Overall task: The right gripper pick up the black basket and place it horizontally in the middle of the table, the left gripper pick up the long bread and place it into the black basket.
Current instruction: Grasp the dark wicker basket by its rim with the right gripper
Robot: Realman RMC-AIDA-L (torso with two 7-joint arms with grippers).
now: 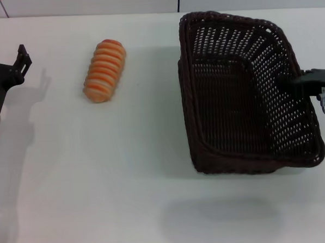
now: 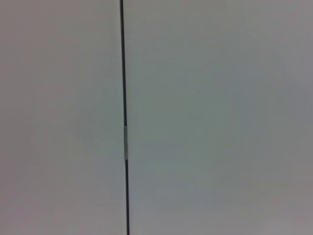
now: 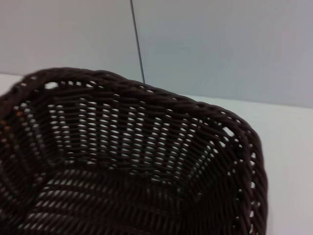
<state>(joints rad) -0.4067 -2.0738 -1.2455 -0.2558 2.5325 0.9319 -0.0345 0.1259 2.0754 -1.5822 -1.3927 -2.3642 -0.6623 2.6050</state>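
- On my far left, the left gripper (image 1: 6,59) sits parked at the table's edge, well apart from everything. Its forked fingers stand spread with nothing between them. I judge it is waiting there so it stays out of the basket's way until its turn comes.
- Its wrist camera shows me only a pale wall panel with a dark vertical seam (image 2: 124,117), so that arm is pointed away from the work.
- Next along, the long bread (image 1: 105,70) lies on the white table (image 1: 100,184) toward the far left. It rests on its side, slightly slanted, untouched, and well apart from the left gripper and the basket.
- Right of centre is the black basket (image 1: 243,95), open side up, its long axis running away from me, not across. Its shadow falls apart from it on the table in front, and the near end looks raised, but I judge it is still resting on the table, not lifted.
- At the far right, the right gripper (image 1: 305,81) reaches in over the basket's right rim, and its dark tip meets the weave there. I judge it has the rim pinched, but I cannot tell from here how its fingers stand.
- The right wrist camera looks straight into the empty basket, across its braided rim (image 3: 146,90).
- The basket is not yet horizontal in the middle.
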